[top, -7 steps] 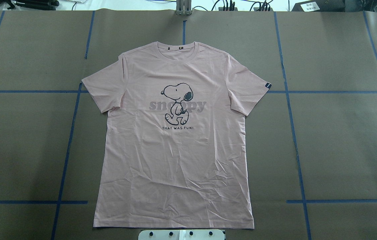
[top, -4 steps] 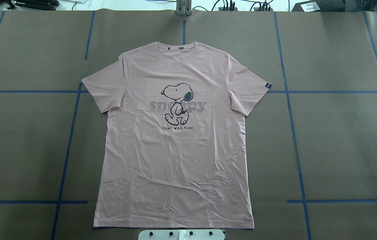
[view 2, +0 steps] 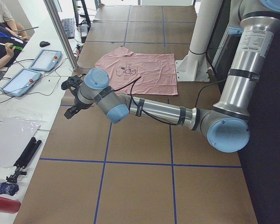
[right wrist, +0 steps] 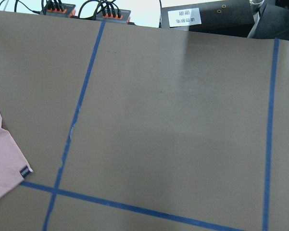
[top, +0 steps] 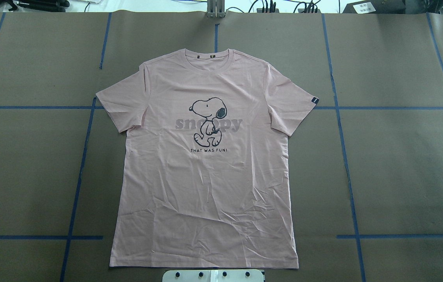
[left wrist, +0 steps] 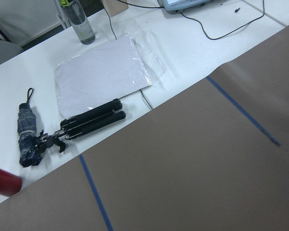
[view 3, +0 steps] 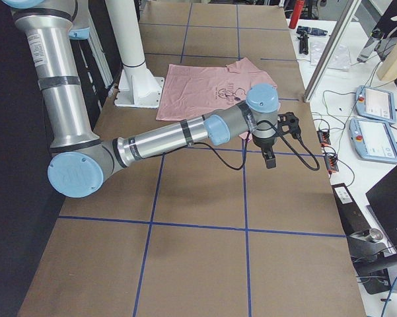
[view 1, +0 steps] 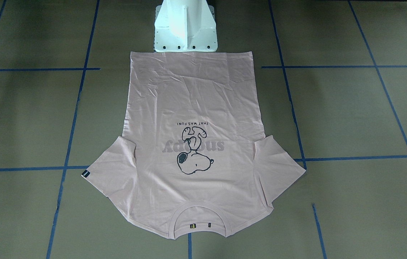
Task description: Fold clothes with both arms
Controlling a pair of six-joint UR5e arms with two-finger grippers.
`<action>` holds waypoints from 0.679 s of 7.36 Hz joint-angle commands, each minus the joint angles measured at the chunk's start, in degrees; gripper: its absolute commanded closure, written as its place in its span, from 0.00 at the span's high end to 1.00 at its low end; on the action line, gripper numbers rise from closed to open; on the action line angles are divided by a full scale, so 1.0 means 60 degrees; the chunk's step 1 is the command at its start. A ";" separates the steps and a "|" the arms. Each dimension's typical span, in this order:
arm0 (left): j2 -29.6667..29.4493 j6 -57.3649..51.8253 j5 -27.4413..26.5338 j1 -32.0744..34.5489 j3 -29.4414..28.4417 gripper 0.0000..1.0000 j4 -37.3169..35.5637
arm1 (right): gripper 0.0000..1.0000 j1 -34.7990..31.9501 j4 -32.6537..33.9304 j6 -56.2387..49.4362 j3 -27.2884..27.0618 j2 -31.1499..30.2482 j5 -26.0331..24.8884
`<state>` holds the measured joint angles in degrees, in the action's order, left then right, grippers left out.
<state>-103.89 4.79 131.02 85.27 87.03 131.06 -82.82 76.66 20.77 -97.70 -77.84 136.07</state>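
The pale pink T-shirt [top: 206, 188] lies flat and face up on the brown table cover, Snoopy print showing, collar at the far side, hem by the robot base. It also shows in the front view [view 1: 192, 97], the left side view [view 2: 149, 70] and the right side view [view 3: 198, 86]. Its sleeve tip shows in the right wrist view [right wrist: 0, 159]. My left gripper [view 2: 71, 100] hangs over the table's left end, far from the shirt. My right gripper [view 3: 281, 142] hangs over the right end. Both show only in side views; they are open.
The white pedestal base [view 1: 185, 27] stands at the shirt's hem. Blue tape lines [top: 346, 107] cross the cover. A white side bench holds a black tripod [left wrist: 94, 118], a folded umbrella [left wrist: 29, 134], a bottle [left wrist: 79, 21] and tablets [view 2: 46, 59]. Cables and connectors [right wrist: 57, 7] lie beyond the far edge.
The shirt has not moved. A small dark shape has appeared at the right edge of the overhead view.
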 commanded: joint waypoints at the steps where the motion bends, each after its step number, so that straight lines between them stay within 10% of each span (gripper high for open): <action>1: -0.0087 0.1130 -0.0069 -0.1550 -0.0032 1.00 0.0452 | 1.00 0.1680 -0.2119 0.4008 0.0155 0.0418 -0.1210; 5: -0.0336 0.2806 -0.0113 -0.2243 0.0026 1.00 0.0921 | 0.92 0.4657 -0.2812 0.6860 0.1646 0.1882 -0.4218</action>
<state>-105.48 20.73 130.43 72.99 87.11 136.05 -59.86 62.02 56.78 -91.03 -69.15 115.15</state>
